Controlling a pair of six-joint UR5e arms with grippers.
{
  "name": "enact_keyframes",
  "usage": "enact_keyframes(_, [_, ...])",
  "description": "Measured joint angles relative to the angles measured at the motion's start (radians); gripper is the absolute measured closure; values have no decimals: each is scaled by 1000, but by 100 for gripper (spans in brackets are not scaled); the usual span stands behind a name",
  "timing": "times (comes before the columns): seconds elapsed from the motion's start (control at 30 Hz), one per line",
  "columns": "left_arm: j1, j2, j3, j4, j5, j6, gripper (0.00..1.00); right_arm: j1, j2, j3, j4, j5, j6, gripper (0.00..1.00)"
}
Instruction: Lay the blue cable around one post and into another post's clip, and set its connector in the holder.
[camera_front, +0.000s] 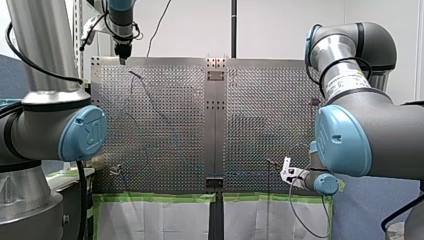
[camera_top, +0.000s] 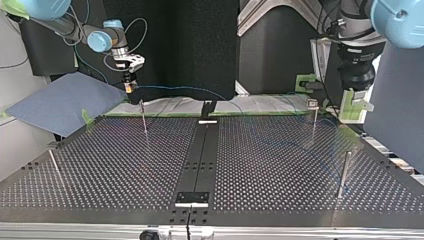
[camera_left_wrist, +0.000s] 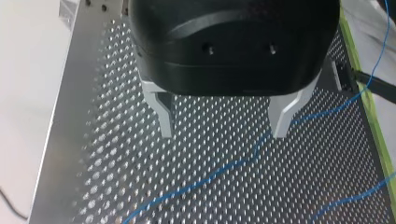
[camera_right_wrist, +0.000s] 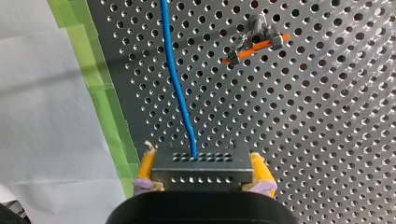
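While my right gripper (camera_right_wrist: 201, 161) clamps the connector (camera_right_wrist: 200, 169) squarely between its yellow pads (camera_right_wrist: 146, 165), over the table (camera_right_wrist: 327, 140) just inside its green tape (camera_right_wrist: 105, 107), the blue cable (camera_right_wrist: 173, 79) runs straight ahead from the connector's face and passes beside the post (camera_right_wrist: 257, 23) with the orange clip (camera_right_wrist: 261, 45), not touching it; my left gripper (camera_left_wrist: 223, 132) hangs released above the table, holding nothing, with loose bends of the cable lying on the holes beneath and ahead of it. The step in hand, as I judge it, is leading the cable towards its first post; doing it well calls for carrying the connector low and level, so that the cable meets the post's shaft rather than riding over its top; the pull should be gentle, since the cable looks thin and springy and may kink or spring off line; slack should be taken up gradually, lest the loose bends snag on another post; the grasp should not loosen until the connector is seated.
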Motion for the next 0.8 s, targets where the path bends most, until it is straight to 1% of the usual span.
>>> enact_keyframes(0.17, [-27, -15, -35, 37, 38, -26, 0, 0, -1, 0, 0, 0, 0, 100])
enact_keyframes(0.4, [-82, -66, -91, 93, 88, -81, 0, -3, -1, 0, 5, 0, -4, 100])
enact_keyframes(0.53, [-115, -99, -124, 126, 76, -114, 0, -5, -1, 0, 8, -1, -9, 100])
enact_keyframes(0.63, [-139, -123, -148, 150, 56, -138, 0, -6, -1, 0, 20, 1, -23, 100])
enact_keyframes(0.7, [-156, -140, -165, 167, 41, -155, 0, -7, -1, 0, 29, 4, -39, 100])
enact_keyframes(0.77, [-171, -155, -180, 182, 33, -168, 0, -9, -1, 0, 35, 8, -52, 100])
enact_keyframes(0.8, [-181, -165, -190, 192, 33, -171, 0, -9, -1, 0, 36, 9, -55, 100])
